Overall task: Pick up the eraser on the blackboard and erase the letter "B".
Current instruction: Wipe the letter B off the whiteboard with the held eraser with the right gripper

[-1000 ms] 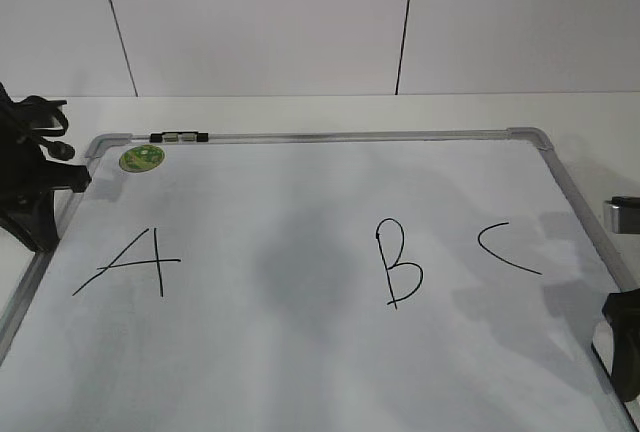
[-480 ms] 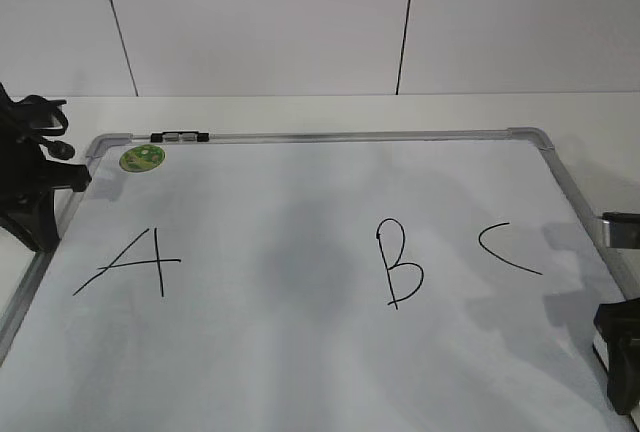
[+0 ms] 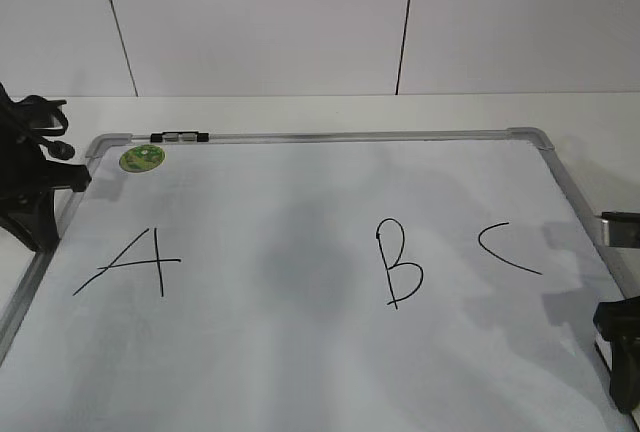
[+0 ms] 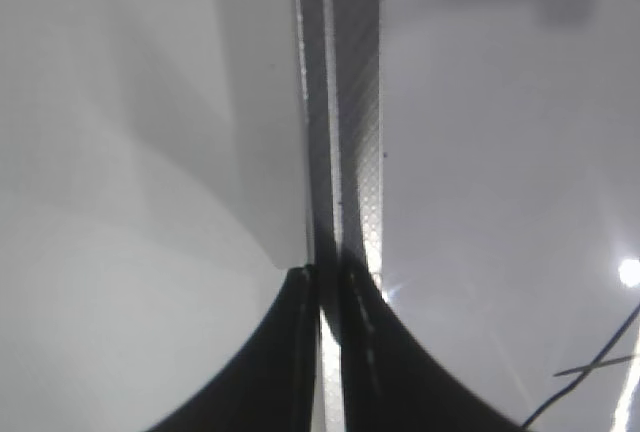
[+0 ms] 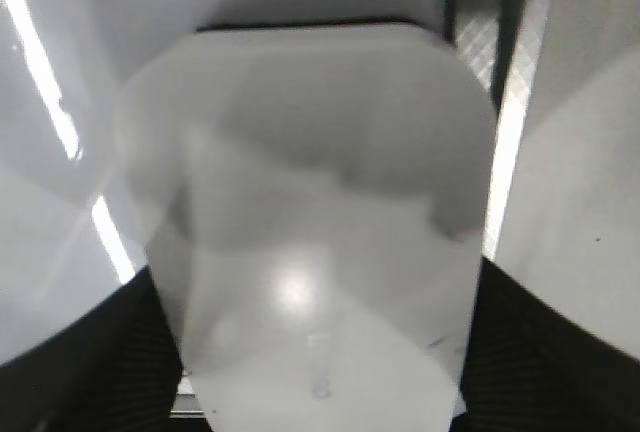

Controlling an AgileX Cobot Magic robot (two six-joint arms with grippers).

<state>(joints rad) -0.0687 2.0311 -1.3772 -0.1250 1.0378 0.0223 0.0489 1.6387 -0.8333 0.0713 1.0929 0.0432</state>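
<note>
Your right end effector [image 5: 320, 352] straddles the eraser [image 5: 310, 212] at the blackboard's [image 3: 300, 212] right edge, fingers spread either side, grip unconfirmed. The letter "B" [image 3: 398, 262] lies to its left, nearer this arm; the left end effector [image 4: 328, 352] sits pressed together.

right gripper [image 3: 622, 352] cut off at frame edge, eraser [image 5: 310, 222] blurred, base hidden

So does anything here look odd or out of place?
Nothing stands out. The blackboard lies flat, the letter "B" is unsmudged, and the eraser sits squarely between the right gripper fingers.
</note>
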